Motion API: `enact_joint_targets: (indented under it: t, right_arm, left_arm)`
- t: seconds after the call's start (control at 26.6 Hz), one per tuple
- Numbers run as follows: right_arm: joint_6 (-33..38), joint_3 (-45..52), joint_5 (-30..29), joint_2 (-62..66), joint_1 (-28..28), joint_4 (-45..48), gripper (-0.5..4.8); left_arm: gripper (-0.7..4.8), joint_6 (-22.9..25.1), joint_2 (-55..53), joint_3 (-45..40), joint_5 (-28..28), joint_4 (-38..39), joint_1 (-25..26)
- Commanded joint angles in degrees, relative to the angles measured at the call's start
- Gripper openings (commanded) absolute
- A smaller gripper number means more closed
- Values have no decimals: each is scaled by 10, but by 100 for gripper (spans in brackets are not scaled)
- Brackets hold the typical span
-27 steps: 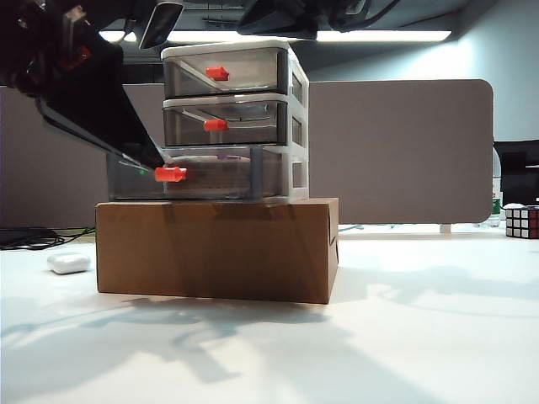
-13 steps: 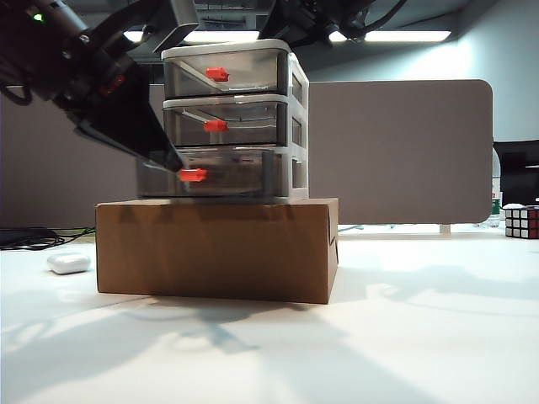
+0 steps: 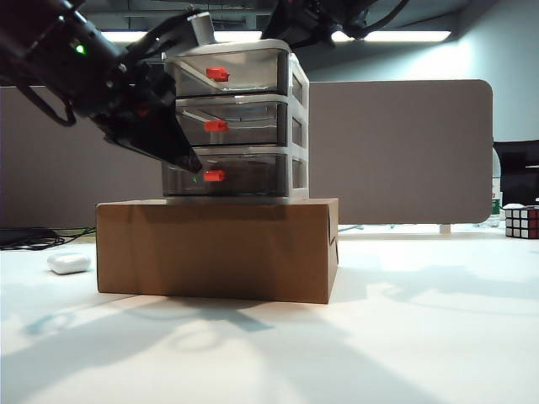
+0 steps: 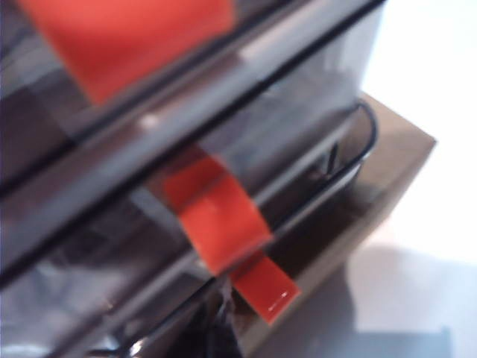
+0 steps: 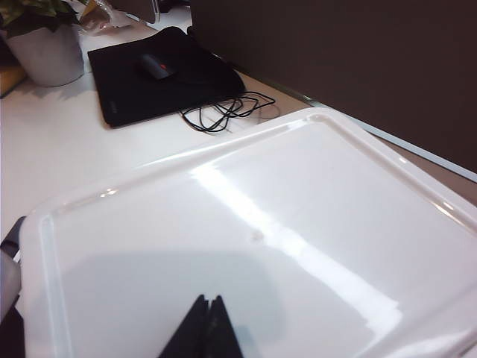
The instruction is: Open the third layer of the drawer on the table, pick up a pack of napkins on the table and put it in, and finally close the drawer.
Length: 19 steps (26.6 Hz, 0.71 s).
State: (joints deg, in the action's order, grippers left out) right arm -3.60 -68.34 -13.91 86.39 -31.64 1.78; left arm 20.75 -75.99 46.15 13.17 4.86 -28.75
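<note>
The drawer, a white plastic frame with three smoky translucent trays, stands on a matte brown cardboard box on the smooth white table; the third layer sits flush in the frame, its red-orange knob at the tip of the left gripper, whose black fingers are nearly closed. The right gripper, pressed together and empty, hovers over the cabinet's glossy white top; no napkin pack can be made out
</note>
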Motion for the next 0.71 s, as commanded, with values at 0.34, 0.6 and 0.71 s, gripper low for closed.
enact_joint_targets:
  t: [0.34,0.6,0.71]
  right_arm:
    - [-53,2,-2,-27,7,-17,-6]
    - [-57,38,-15,-195,48,-90,-6]
    - [-54,93,-13,-273,57,-98,-6]
  left_arm:
    - [-6,-13,30,0,20,26,0]
    - [-6,-45,296,-76,-9,76,-8]
    - [-6,-87,400,-119,-85,75,-8]
